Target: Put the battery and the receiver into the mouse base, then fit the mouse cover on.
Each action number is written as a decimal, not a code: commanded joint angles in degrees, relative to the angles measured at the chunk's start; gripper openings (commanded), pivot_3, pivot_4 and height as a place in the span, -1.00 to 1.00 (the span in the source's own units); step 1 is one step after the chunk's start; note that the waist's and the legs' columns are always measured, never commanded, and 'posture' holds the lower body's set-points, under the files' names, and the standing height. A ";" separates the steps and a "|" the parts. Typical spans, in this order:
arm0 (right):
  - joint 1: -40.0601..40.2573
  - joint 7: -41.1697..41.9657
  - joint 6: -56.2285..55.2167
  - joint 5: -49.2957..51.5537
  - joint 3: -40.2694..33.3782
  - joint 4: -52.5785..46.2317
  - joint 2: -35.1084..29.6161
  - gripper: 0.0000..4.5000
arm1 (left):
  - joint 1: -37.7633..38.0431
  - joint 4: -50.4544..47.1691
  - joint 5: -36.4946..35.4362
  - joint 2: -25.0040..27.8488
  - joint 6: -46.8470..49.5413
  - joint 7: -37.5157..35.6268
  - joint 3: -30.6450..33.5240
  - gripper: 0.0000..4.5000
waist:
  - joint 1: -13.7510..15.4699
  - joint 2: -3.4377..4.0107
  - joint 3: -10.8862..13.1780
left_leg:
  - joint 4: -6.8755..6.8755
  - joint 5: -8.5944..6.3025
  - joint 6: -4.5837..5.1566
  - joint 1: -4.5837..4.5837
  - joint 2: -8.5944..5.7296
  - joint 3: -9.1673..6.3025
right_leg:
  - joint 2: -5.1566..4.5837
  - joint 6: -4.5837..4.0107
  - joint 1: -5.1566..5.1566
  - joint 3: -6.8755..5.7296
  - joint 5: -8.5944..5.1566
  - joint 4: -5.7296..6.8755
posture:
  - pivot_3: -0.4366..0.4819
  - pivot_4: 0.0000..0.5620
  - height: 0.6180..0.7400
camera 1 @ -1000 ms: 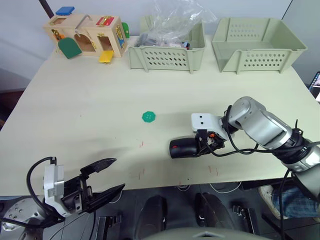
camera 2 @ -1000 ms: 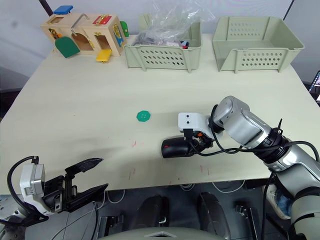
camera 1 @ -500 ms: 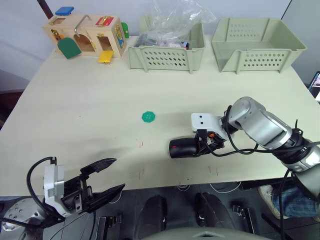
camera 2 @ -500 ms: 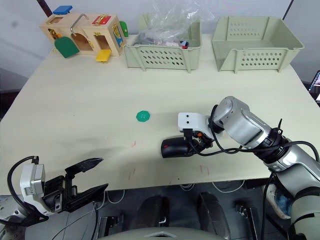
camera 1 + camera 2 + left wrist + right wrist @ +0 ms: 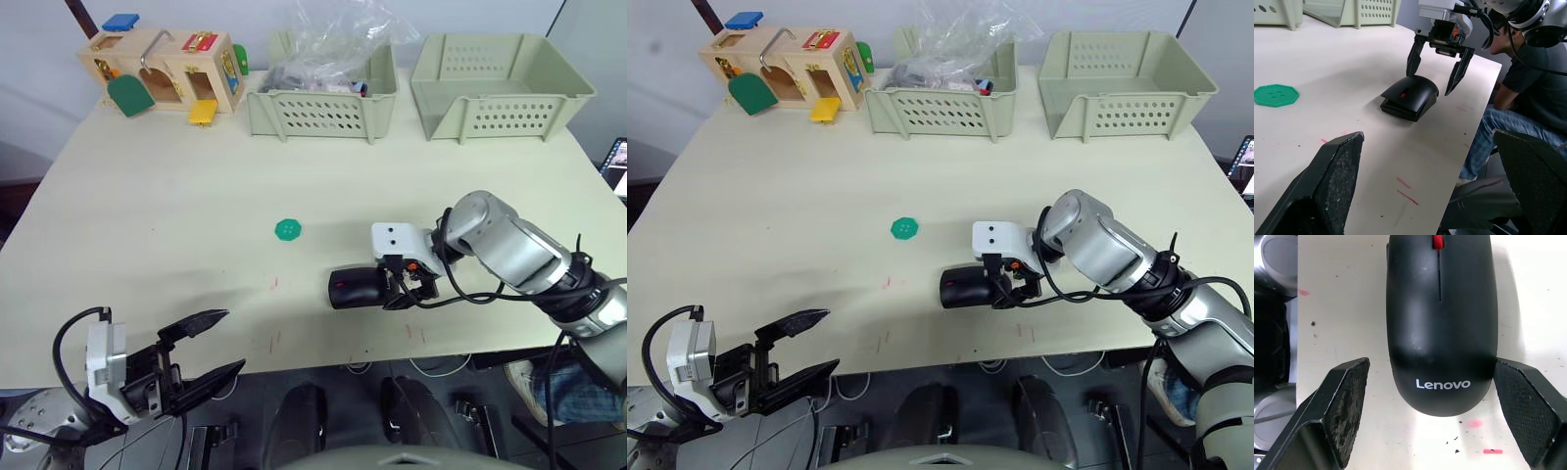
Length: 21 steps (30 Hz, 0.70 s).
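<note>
Mouse (image 5: pixel 358 288) lay on the bench (image 5: pixel 176 206) near its front edge, toward the right half, with the glossy black mouse cover (image 5: pixel 1442 328) seated over the body; the "Lenovo" mark and a red scroll wheel (image 5: pixel 1438 241) showed on top. Whether the battery and receiver sat inside could not be told. Right gripper (image 5: pixel 1440 66) was at the mouse's rear end, its two black fingers (image 5: pixel 1414 56) spread wide apart, one to each side of the tail of the shell, gripping nothing. In the right wrist view the pads (image 5: pixel 1344 406) flanked the rounded back of the cover with bare bench showing between pad and shell on the left side only.

Left gripper (image 5: pixel 201 348) hung off the front edge of the bench near the left front corner, fingers open and empty, well apart from the mouse.

Green scalloped disc (image 5: pixel 289 229) lay flat near the middle of the bench, apart from the mouse. Small red marks (image 5: pixel 275 282) dotted the surface toward the front edge. Along the far edge: a wooden latch-board box (image 5: pixel 167 69) at the left corner, a pale green basket (image 5: pixel 318 108) holding a crumpled clear plastic bag (image 5: pixel 338 34), and a second pale green basket (image 5: pixel 500 83) toward the right corner. A seated person (image 5: pixel 1528 88) in dark top and jeans was beyond the bench edge in the left wrist view.
</note>
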 commanded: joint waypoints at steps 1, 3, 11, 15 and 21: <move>-1.07 0.04 1.06 1.73 -2.91 -3.02 -1.14 0.81 | 0.33 -1.28 -0.45 0.22 -0.16 0.11 0.45 1.00 | 0.04 0.02 0.02 | 0.00 0.00 0.00 -0.01 0.00 0.00 | -0.01 0.00 0.00 0.00 0.00 0.00 | -0.05 -0.47 1.00; -1.27 0.15 1.86 2.92 -4.20 -4.27 -1.90 0.81 | 0.29 -1.35 -0.43 0.23 -0.09 0.23 0.42 1.00 | 0.09 0.03 0.03 | 0.00 0.00 0.00 -0.03 -0.01 0.00 | -0.02 0.00 -0.02 0.00 0.00 -0.01 | -0.05 -0.47 1.00; 0.46 -2.20 1.30 8.10 -10.04 -6.02 -0.22 0.81 | 0.05 -1.27 -0.46 0.46 0.14 0.16 0.54 1.00 | 0.16 0.02 0.02 | 0.00 0.00 0.00 -0.03 -0.03 0.01 | -0.04 0.00 -0.02 0.00 0.00 -0.01 | -0.05 -0.47 1.00; 2.78 -5.39 -1.33 12.04 -14.62 -5.04 5.85 0.81 | -0.08 -1.27 -0.65 0.67 0.31 0.08 0.79 1.00 | 0.06 0.01 0.01 | -0.01 0.00 0.00 -0.03 -0.02 0.00 | -0.01 0.00 -0.01 0.00 0.00 -0.01 | -0.05 -0.47 1.00; 5.87 -10.51 -2.72 12.18 -13.57 -3.59 10.43 0.11 | -0.31 -1.44 -0.81 0.95 0.66 0.19 1.11 1.00 | 0.39 -0.04 -0.01 | 0.00 0.01 -0.01 -0.05 -0.03 -0.01 | -0.03 0.01 0.01 -0.01 0.01 -0.01 | -0.05 -0.47 1.00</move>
